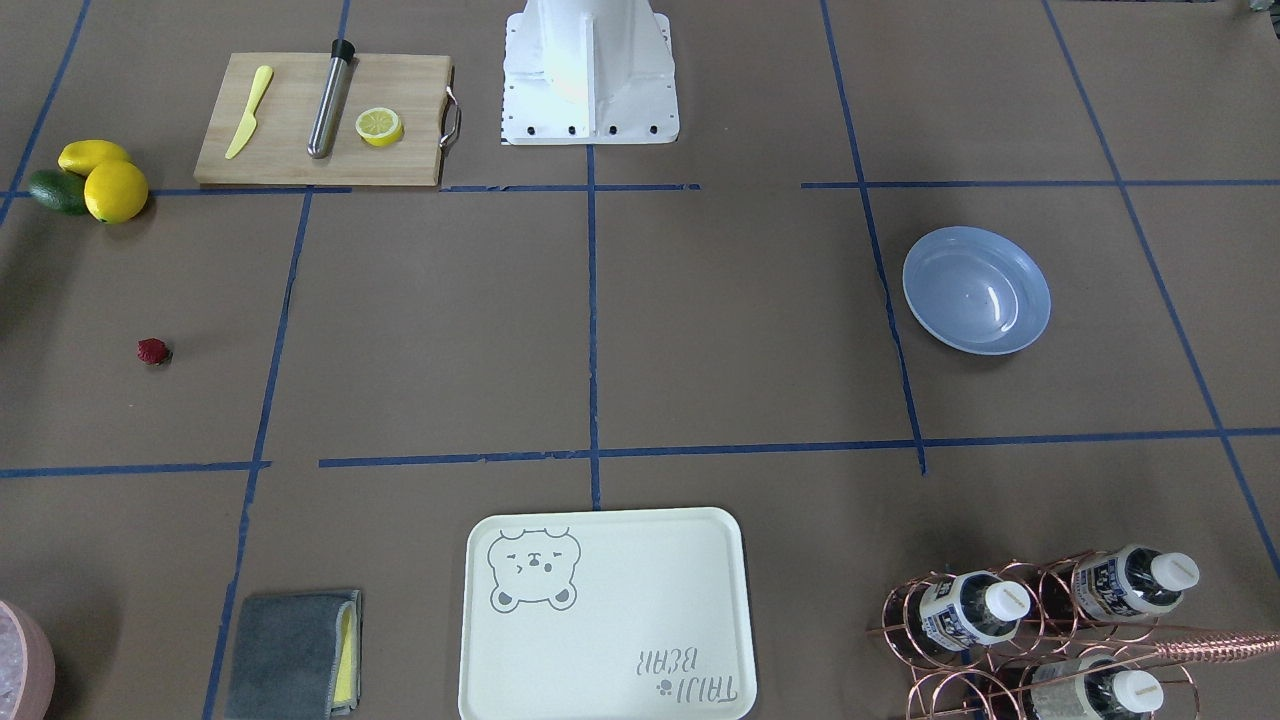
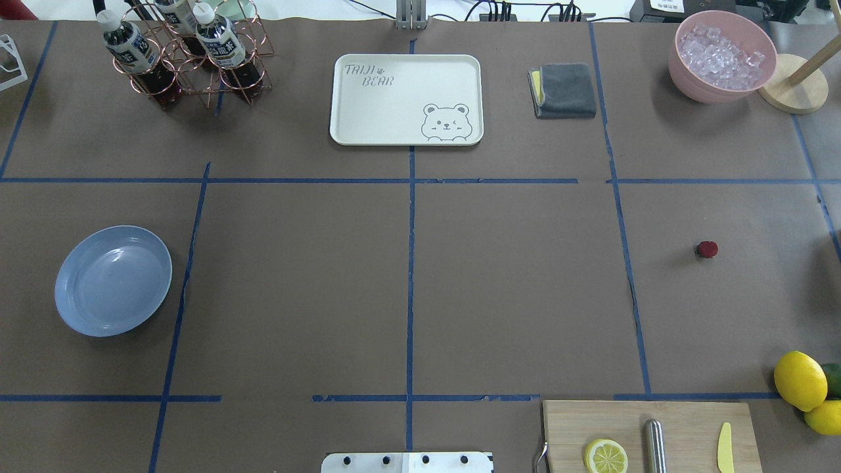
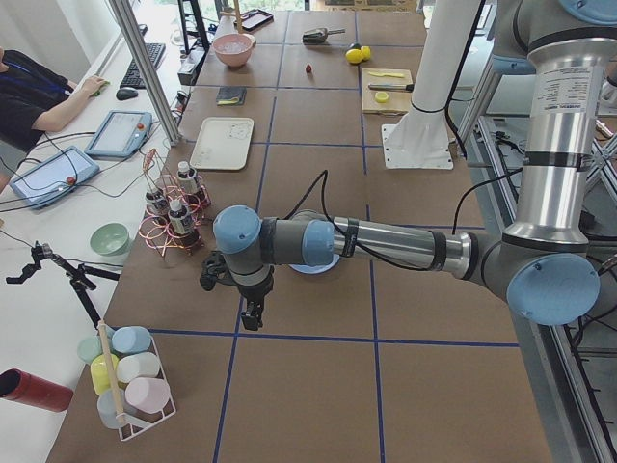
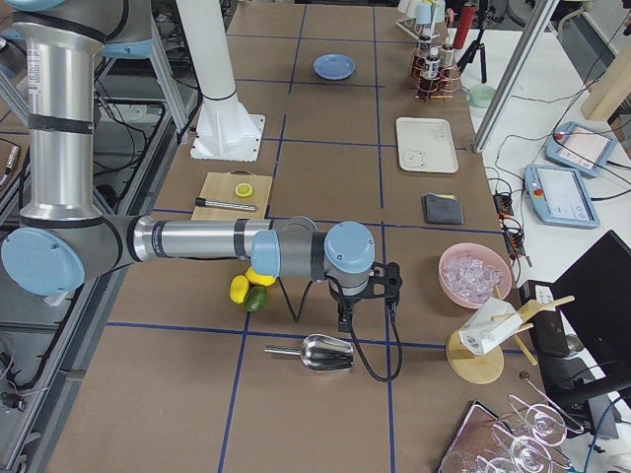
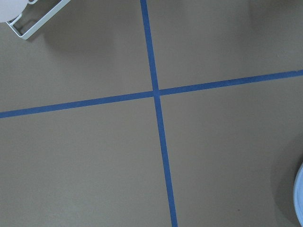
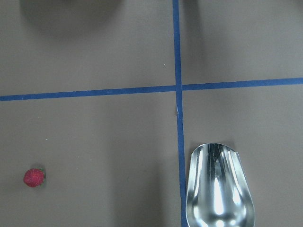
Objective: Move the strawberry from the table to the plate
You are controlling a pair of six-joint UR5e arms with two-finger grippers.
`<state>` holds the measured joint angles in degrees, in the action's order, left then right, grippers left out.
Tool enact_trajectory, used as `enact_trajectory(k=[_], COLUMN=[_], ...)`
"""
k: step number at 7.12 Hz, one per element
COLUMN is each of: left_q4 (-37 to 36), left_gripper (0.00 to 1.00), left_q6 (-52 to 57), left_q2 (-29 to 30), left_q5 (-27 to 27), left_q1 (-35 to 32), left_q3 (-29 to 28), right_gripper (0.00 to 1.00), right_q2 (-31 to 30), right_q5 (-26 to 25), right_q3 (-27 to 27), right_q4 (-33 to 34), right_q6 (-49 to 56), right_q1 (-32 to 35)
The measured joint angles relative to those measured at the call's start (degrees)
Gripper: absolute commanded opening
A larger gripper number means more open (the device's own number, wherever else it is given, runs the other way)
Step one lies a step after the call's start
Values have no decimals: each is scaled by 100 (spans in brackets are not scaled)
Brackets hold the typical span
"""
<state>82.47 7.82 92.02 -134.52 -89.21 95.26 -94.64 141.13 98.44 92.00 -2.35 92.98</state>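
Note:
The strawberry (image 1: 153,351) (image 2: 707,249) is a tiny dark-red berry lying alone on the brown table (image 2: 512,289), on the robot's right side. It also sits at the lower left of the right wrist view (image 6: 34,177). The light blue plate (image 1: 976,290) (image 2: 113,280) lies bare on the robot's left side. My left gripper (image 3: 253,316) hangs over the table beyond the plate, seen only in the exterior left view. My right gripper (image 4: 345,319) hangs near the lemons, seen only in the exterior right view. I cannot tell whether either is open or shut.
A cutting board (image 2: 650,433) holds a lemon half, a metal cylinder and a yellow knife. Lemons (image 2: 799,380) lie beside it. At the far edge stand a bear tray (image 2: 406,98), a grey cloth (image 2: 565,90), a bottle rack (image 2: 184,59) and an ice bowl (image 2: 723,56). A metal scoop (image 6: 218,189) lies below the right wrist.

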Motion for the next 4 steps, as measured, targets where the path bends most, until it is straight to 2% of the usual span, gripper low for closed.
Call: enact_trajectory(k=[4], left_q4=[293], left_gripper=[100], left_q6=[-91], left_q2=[60], left_q5=[17], left_q1=[7], left_q3=[39], right_gripper=[100], right_q2=[91], right_q5=[8], right_q3=[85], right_q4=[-13], right_q6=[-15], right_q1=[-64])
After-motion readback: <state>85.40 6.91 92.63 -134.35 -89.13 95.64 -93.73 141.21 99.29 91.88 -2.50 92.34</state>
